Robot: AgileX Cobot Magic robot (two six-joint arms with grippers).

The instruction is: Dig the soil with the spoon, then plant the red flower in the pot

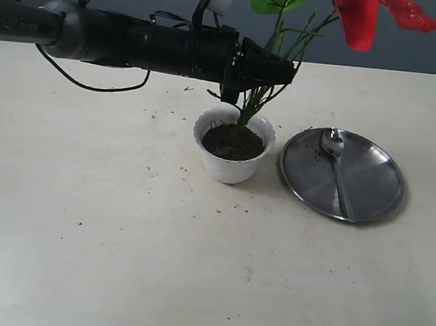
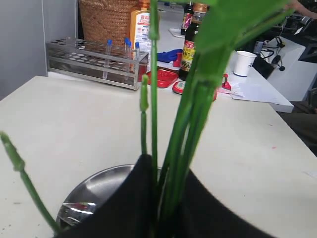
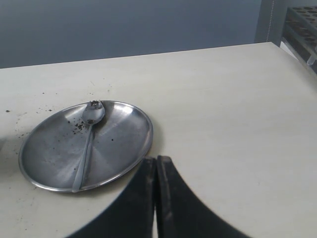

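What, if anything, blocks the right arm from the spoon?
Likely nothing, so probably yes: the spoon lies uncovered on the plate, with nothing visible between it and the right gripper. Its jaws are shut and would need opening.

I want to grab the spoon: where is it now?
In the exterior view, the spoon lies on the round steel plate, right of the white pot.
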